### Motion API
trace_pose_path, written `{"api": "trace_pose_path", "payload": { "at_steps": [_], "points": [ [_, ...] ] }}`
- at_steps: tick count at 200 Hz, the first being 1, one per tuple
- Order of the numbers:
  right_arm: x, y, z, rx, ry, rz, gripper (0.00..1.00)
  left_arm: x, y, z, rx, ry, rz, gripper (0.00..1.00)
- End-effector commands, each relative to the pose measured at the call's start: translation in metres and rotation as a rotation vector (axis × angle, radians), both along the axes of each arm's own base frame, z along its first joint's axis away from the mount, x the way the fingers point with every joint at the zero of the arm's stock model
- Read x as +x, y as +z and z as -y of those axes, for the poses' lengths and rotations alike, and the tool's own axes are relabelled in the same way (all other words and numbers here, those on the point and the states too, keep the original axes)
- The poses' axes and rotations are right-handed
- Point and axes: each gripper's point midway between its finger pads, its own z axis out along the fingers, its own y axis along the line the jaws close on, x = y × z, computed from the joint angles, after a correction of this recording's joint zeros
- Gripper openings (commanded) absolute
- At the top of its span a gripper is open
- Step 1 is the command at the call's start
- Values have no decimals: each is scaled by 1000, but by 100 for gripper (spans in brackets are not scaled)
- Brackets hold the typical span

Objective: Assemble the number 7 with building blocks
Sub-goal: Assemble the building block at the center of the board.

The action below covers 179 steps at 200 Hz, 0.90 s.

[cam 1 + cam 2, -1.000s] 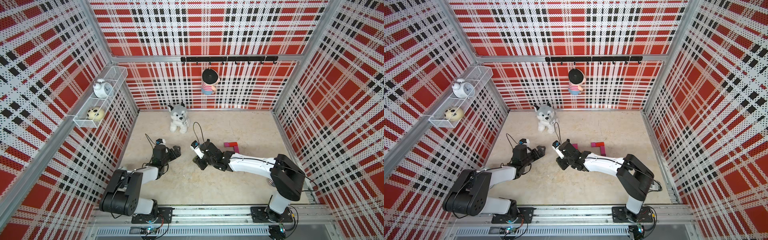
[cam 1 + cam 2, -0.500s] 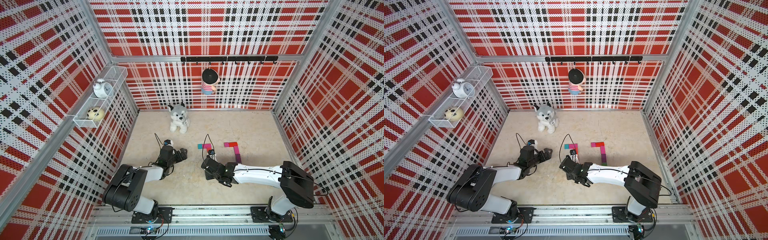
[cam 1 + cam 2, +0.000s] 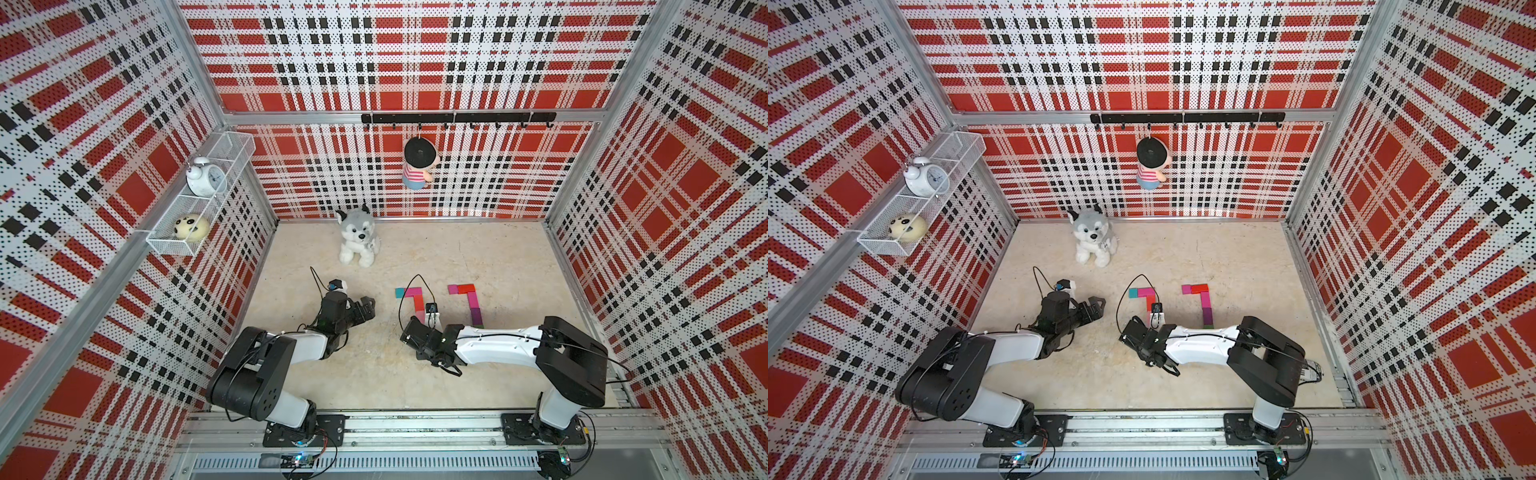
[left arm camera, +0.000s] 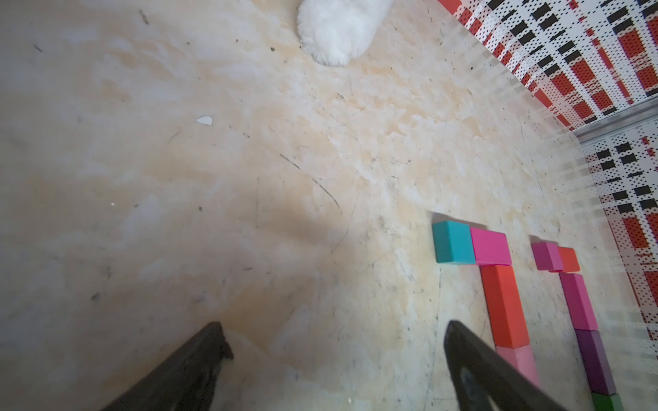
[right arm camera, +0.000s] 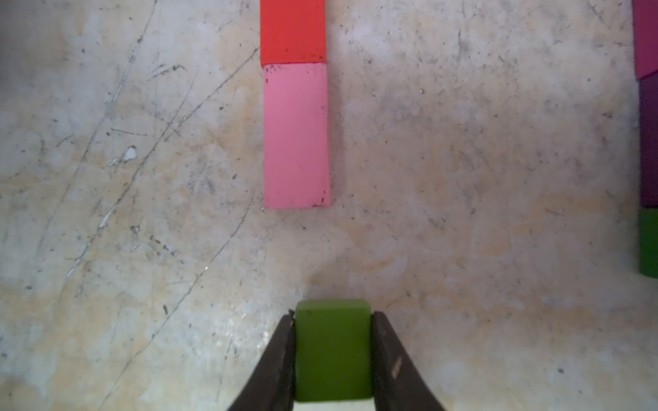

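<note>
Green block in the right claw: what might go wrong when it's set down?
1. The small green block, pinched in the right gripper, is short of the pale pink rectangular block and off its line, so the stem may end crooked or gapped.
2. Pushing it in could nudge that pink block and the red-orange block touching it.

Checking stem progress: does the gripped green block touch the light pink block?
Apart: the right wrist view shows bare tabletop between the gripped green block and the light pink block.
</note>
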Motion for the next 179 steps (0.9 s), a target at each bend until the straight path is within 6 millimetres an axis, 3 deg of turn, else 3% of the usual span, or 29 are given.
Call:
{"api": "trace_pose_path", "payload": {
  "at_steps": [1, 38, 88, 155, 179],
  "points": [
    [6, -6, -8, 5, 0, -10, 22, 4, 6, 2, 15, -9, 26, 98],
    [7, -12, -2, -21, -20, -22, 33, 5, 7, 1, 20, -7, 26, 98],
    [6, -14, -9, -8, -12, -38, 61, 4, 4, 1, 21, -8, 17, 98],
    [3, 7, -4, -9, -7, -11, 62, 5, 10, -2, 34, 4, 27, 98],
    [1, 10, -3, -6, 1, -10, 58, 4, 9, -4, 37, 8, 25, 98]
  ]
}}
